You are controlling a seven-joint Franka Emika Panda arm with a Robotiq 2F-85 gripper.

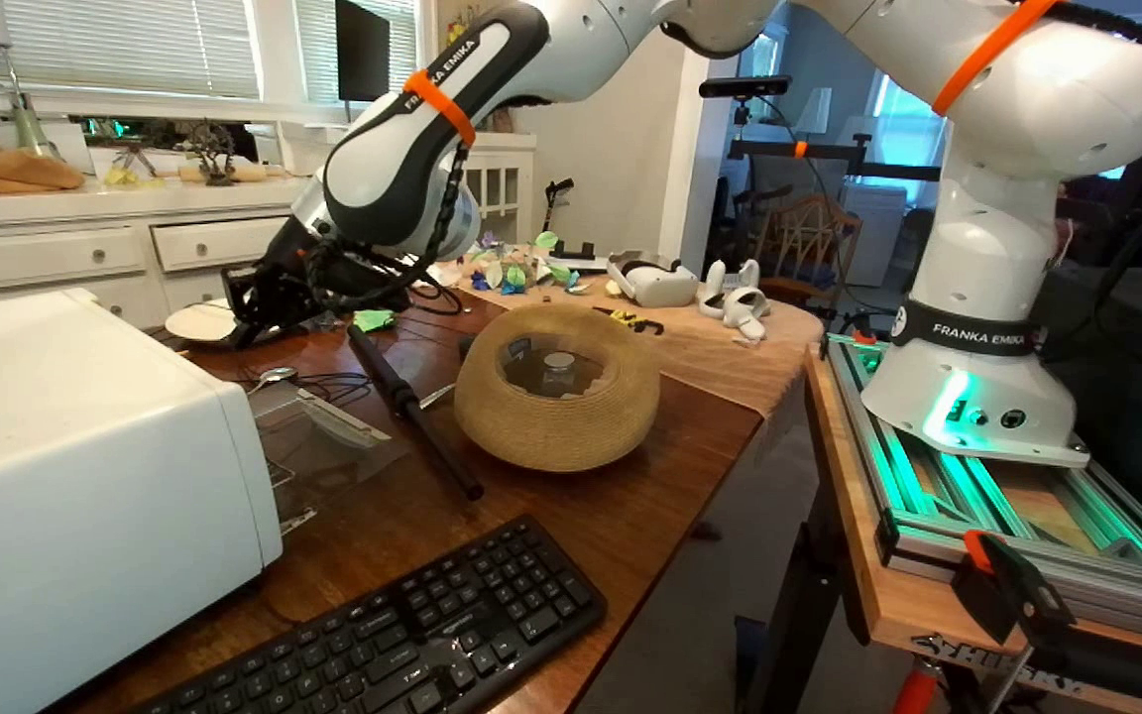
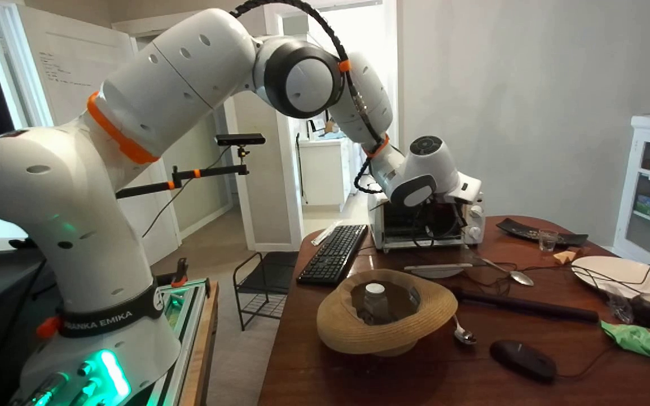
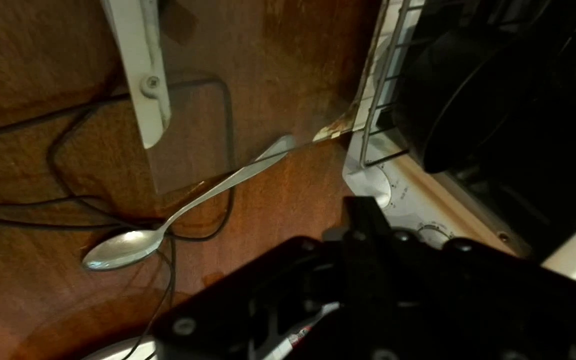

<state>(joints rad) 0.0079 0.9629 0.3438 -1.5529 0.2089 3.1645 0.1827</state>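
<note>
Hanging at the open front of the toaster oven [image 1: 105,476], listed as one black gripper [image 3: 365,210]. Had jaws set fully together, with nothing visible in their grip. Could not tell contact from clearance between fingertips and the control panel [image 3: 410,212]. Recorded from those fingertips in the wrist view: just beside, at twelve o'clock, one pale knob [image 3: 372,186] of the oven; at one, inside the oven, one dark rounded vessel [image 3: 448,115], dimly lit; at ten, one white handle [image 3: 138,70] on the lowered glass door [image 3: 268,90]; at nine, one metal spoon [image 3: 143,242], with bowl toward eight, lying across a dark cable [image 3: 43,227] on the brown table [image 3: 278,215], with its handle end seen through the glass. Entered next from an exterior view, taking the oven as centre of the clock: at seven, one upturned straw hat [image 2: 353,335] holding one white-capped jar [image 2: 376,304]; between eight and nine, one black keyboard [image 2: 333,256]; at three, well apart, one white plate [image 2: 624,267]; at four, one green packet [image 2: 635,338]; at five, one black mouse [image 2: 522,360]. Added, from an exterior view, counting from the hat: between one and two, one white headset [image 1: 658,285]; at two, white controllers [image 1: 747,312]. Found hat and keyboard in both exterior views.
</note>
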